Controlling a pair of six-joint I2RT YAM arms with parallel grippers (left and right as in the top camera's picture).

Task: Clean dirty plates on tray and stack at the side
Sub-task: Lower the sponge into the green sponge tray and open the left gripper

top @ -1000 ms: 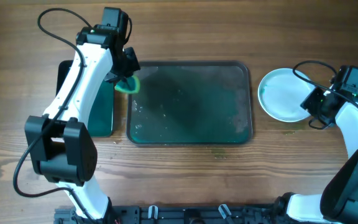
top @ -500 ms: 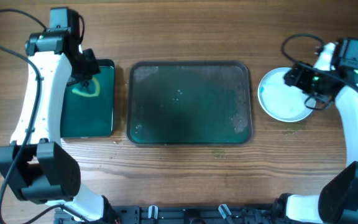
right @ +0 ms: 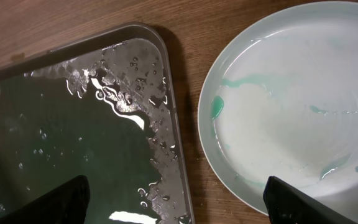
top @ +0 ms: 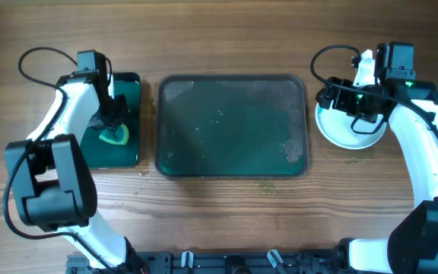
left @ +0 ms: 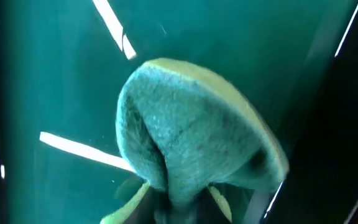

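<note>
The right gripper (right: 188,202) hangs with its fingers spread wide and nothing between them; below it, nearer its right finger, lies a pale plate (right: 291,106) smeared with green. The plate rests on the wooden table (top: 226,221) just beside the wet dark tray (right: 55,124). Across that tray the left gripper (left: 176,199) pinches a green sponge (left: 191,137) over the small bright-green tray (top: 131,152).

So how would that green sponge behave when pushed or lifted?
Likely floppy: the sponge is bent into a fold where the left gripper pinches it. Probably light for its size, given the porous surface. Pushed flat, it should drag rather than roll.
</note>
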